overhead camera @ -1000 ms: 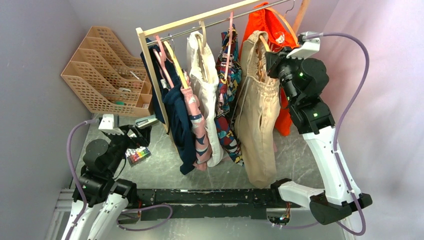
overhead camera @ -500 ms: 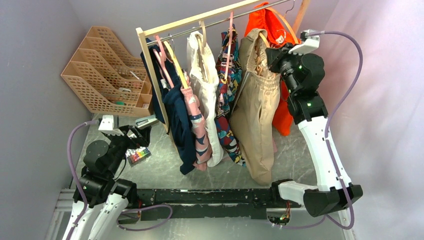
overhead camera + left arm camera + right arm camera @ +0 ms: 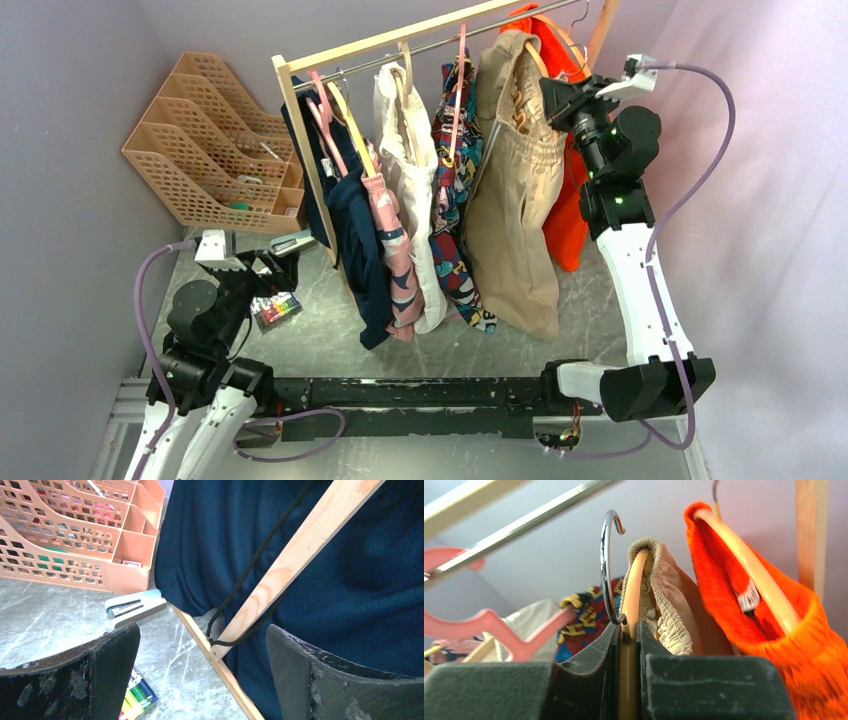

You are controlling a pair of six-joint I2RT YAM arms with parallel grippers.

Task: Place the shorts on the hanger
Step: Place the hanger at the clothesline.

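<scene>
Looking down from the top camera, we see the shorts draped over the hanger and held high beside the rail. They hang between a patterned garment and the orange shorts, and the right gripper carries them there. The left gripper hovers low near the desk organiser, well apart from the shorts.

From the left wrist, we find its jaws spread wide and holding nothing, facing the wooden post and navy fabric.

From the right wrist, we see the jaws pinching the hanger's thin neck just under the metal hook, with the gathered waistband folded over the hanger's arm. Whether the hook has caught the rail we cannot tell. We judge the fabric soft, floppy and fairly light, and likely to slide off the smooth hanger if it tilts. The stiff neck looks like the sound place to hold.
</scene>
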